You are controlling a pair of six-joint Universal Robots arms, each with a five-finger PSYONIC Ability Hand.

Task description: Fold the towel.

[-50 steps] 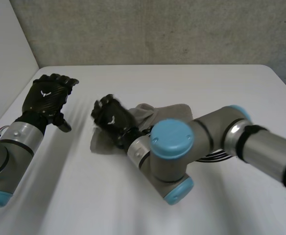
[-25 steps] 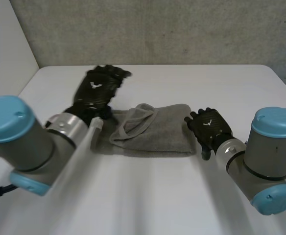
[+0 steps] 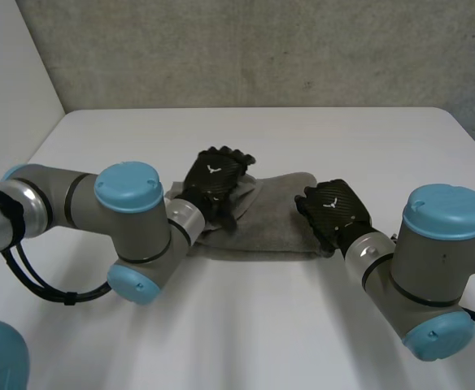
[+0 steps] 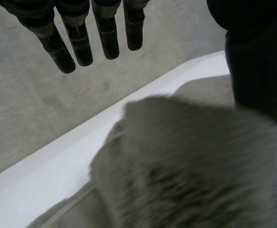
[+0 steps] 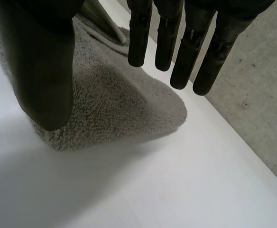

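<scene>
Underneath left hand (image 3: 215, 180), right hand (image 3: 333, 210) fingers (image 5: 164, 38): towel (image 3: 274, 215).

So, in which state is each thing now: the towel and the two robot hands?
towel: lying on the table, rumpled at one end, not neatly folded.
left robot hand: open, fingers straight, over the rumpled end of the towel.
right robot hand: open, at the other end of the towel, gripping nothing.

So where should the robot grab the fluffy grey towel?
Probably the right-hand end of the fluffy grey towel, coming in low from the right: that end lies flat with a free edge on the white table, beside the open right hand.
</scene>
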